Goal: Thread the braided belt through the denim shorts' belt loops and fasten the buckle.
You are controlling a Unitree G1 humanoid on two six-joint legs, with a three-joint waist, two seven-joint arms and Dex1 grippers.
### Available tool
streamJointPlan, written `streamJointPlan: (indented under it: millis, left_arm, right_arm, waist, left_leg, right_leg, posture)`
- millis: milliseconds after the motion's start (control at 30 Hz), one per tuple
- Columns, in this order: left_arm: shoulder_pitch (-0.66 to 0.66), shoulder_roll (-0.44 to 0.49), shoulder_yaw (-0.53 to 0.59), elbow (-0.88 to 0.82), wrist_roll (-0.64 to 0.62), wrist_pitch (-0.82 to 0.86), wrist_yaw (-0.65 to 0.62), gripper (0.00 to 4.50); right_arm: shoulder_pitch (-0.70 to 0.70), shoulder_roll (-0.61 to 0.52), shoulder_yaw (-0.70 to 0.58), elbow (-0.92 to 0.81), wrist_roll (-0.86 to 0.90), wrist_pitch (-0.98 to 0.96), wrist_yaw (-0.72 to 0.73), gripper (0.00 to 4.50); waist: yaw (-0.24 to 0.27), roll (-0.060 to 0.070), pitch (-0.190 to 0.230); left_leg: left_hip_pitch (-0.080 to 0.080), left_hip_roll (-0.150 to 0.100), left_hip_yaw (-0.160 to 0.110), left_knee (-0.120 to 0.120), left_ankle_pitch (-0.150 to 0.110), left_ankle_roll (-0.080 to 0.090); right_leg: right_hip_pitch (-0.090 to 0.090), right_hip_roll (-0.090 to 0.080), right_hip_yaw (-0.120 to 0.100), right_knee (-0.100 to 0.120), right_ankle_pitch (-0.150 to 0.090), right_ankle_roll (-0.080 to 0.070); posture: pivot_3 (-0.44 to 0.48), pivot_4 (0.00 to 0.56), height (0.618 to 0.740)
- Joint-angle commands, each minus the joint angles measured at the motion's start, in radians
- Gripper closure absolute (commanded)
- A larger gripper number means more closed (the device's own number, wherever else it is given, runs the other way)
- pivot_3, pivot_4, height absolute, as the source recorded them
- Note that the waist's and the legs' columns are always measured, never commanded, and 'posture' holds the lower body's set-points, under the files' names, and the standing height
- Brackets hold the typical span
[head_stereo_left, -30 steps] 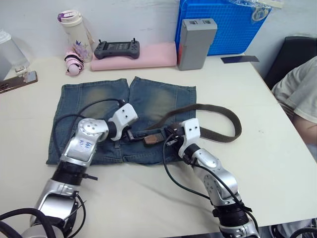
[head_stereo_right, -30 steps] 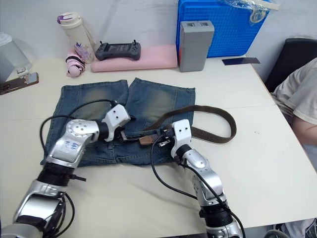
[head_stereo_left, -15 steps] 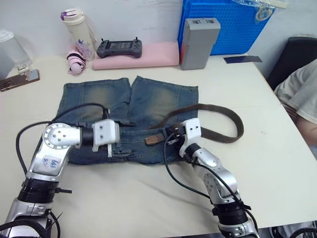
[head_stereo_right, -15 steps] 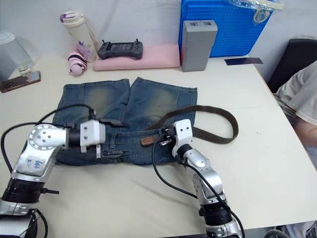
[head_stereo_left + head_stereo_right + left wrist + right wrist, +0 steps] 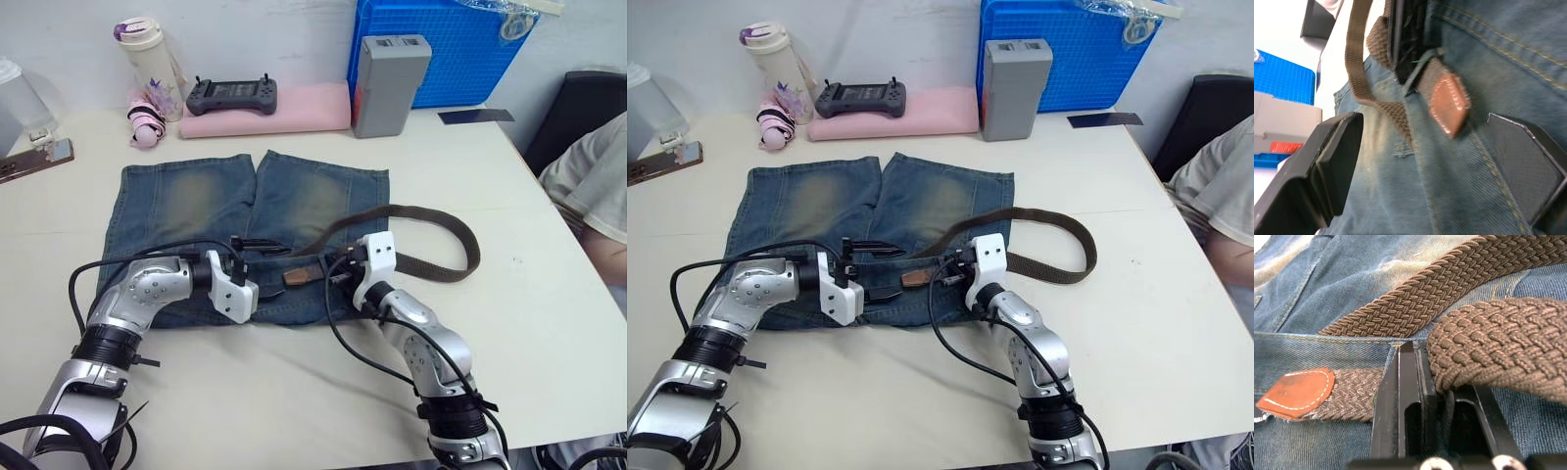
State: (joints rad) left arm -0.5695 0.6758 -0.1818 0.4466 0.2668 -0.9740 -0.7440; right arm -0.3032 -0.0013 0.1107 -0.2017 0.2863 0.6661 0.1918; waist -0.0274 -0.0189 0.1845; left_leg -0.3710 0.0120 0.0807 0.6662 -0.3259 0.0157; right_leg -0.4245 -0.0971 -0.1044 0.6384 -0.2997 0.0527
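Cream table against a pale wall, with lots of bare surface in front of and to the right of the denim shorts. The shorts lie flat mid-table, legs toward the wall, waistband toward the robot and well in from the near table edge. Behind the shorts sit a blue crate, a grey box and a pink pad.

The braided belt loops out past the shorts' right edge onto bare table, then comes back across the waistband, its tan tip lying on the denim. The right gripper is at the waistband, pinched down on the belt. The left gripper is spread wide over the waistband, holding nothing, the tip sitting between its fingers.
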Motion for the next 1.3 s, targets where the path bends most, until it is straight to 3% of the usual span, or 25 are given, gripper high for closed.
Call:
streamJointPlan:
  millis: [33, 333, 433, 667, 700, 767, 900, 1033, 1100, 1233, 1300]
  left_arm:
    - [-0.029, 0.008, -0.019, 0.03, 0.033, -0.04, 0.038, 0.07]
    - [-0.091, -0.012, -0.068, 0.084, 0.149, -0.076, 0.145, 0.07]
    - [-0.095, -0.013, -0.083, 0.083, 0.167, -0.076, 0.168, 0.91]
    - [-0.098, -0.003, -0.107, 0.078, 0.217, -0.07, 0.203, 4.17]
    - [-0.098, -0.002, -0.108, 0.076, 0.221, -0.069, 0.21, 4.49]
    - [-0.096, 0.0, -0.107, 0.068, 0.228, -0.069, 0.224, 4.49]
    - [-0.083, 0.006, -0.108, 0.049, 0.23, -0.062, 0.237, 4.5]
    - [-0.064, 0.007, -0.115, 0.03, 0.228, -0.048, 0.243, 4.5]
    - [-0.058, 0.009, -0.119, 0.026, 0.223, -0.043, 0.244, 4.5]
    - [-0.053, 0.011, -0.131, 0.024, 0.217, -0.035, 0.243, 4.5]
    - [-0.053, 0.012, -0.134, 0.027, 0.215, -0.034, 0.241, 4.5]
  right_arm:
    - [0.01, 0.0, 0.004, 0.016, -0.008, 0.042, -0.016, 4.5]
    - [0.014, 0.01, 0.015, 0.016, -0.009, 0.043, -0.02, 4.5]
    - [0.013, 0.008, 0.014, 0.012, -0.008, 0.043, -0.019, 4.5]
    - [0.015, 0.002, 0.012, -0.01, -0.003, 0.049, -0.014, 4.5]
    - [0.016, 0.003, 0.006, -0.022, 0.006, 0.053, -0.011, 4.5]
    - [0.017, 0.007, -0.017, -0.052, 0.034, 0.071, -0.008, 4.5]
    - [0.018, 0.001, -0.099, -0.146, 0.136, 0.147, 0.014, 2.87]
    - [0.015, -0.04, -0.197, -0.281, 0.28, 0.293, 0.023, 0.74]
    - [0.02, -0.082, -0.244, -0.365, 0.384, 0.386, 0.047, 0.03]
    - [0.053, -0.257, -0.261, -0.523, 0.557, 0.512, 0.155, 0.03]
    - [0.088, -0.374, -0.215, -0.586, 0.558, 0.48, 0.244, 0.03]
  waist:
    - [0.0, 0.0, 0.0]
    - [0.0, -0.001, 0.0]
    - [0.0, -0.001, 0.0]
    - [0.0, -0.001, -0.001]
    - [-0.001, -0.001, -0.001]
    - [0.0, -0.001, -0.001]
    - [0.0, -0.001, -0.001]
    - [-0.001, -0.001, -0.001]
    - [0.0, -0.001, -0.001]
    - [0.001, -0.001, -0.001]
    - [-0.001, -0.001, -0.001]
  left_leg:
    - [0.0, 0.0, 0.0, 0.0, 0.0, 0.0]
    - [0.0, 0.0, 0.0, 0.0, 0.0, 0.0]
    - [0.0, 0.0, 0.0, 0.0, 0.0, 0.0]
    - [0.001, 0.0, 0.001, 0.0, 0.0, 0.0]
    - [0.001, 0.0, 0.001, 0.0, 0.0, 0.0]
    - [0.001, 0.0, 0.001, 0.0, 0.0, 0.0]
    - [0.001, 0.0, 0.001, 0.0, 0.0, 0.0]
    - [0.001, 0.0, 0.001, 0.0, 0.0, 0.0]
    - [0.0, 0.0, 0.001, 0.0, 0.0, 0.0]
    - [0.0, 0.0, 0.0, 0.0, 0.0, 0.001]
    - [0.0, 0.0, 0.0, 0.0, -0.001, 0.002]
  right_leg:
    - [0.0, 0.0, 0.0, 0.0, 0.0, 0.0]
    - [0.0, 0.0, 0.0, 0.001, 0.0, 0.0]
    - [0.0, 0.0, 0.0, 0.001, 0.0, 0.0]
    - [0.0, 0.0, 0.0, 0.002, 0.0, 0.0]
    - [0.0, 0.0, 0.0, 0.002, 0.0, 0.0]
    - [0.0, 0.0, 0.0, 0.002, 0.0, 0.0]
    - [0.0, 0.0, 0.0, 0.002, 0.0, 0.0]
    - [0.0, 0.0, 0.0, 0.002, 0.0, 0.0]
    - [0.0, 0.0, 0.0, 0.003, 0.0, 0.0]
    - [0.0, 0.0, 0.0, 0.002, 0.0, 0.0]
    - [0.0, 0.0, 0.0, 0.001, 0.0, 0.0]
  posture:
    - [0.0, 0.15, 0.728]
    - [0.0, 0.15, 0.728]
    - [0.0, 0.15, 0.728]
    - [0.0, 0.15, 0.728]
    - [0.0, 0.15, 0.728]
    - [0.0, 0.15, 0.728]
    - [0.0, 0.15, 0.728]
    - [0.0, 0.15, 0.728]
    - [0.0, 0.15, 0.728]
    - [0.0, 0.15, 0.728]
    - [0.0, 0.15, 0.728]
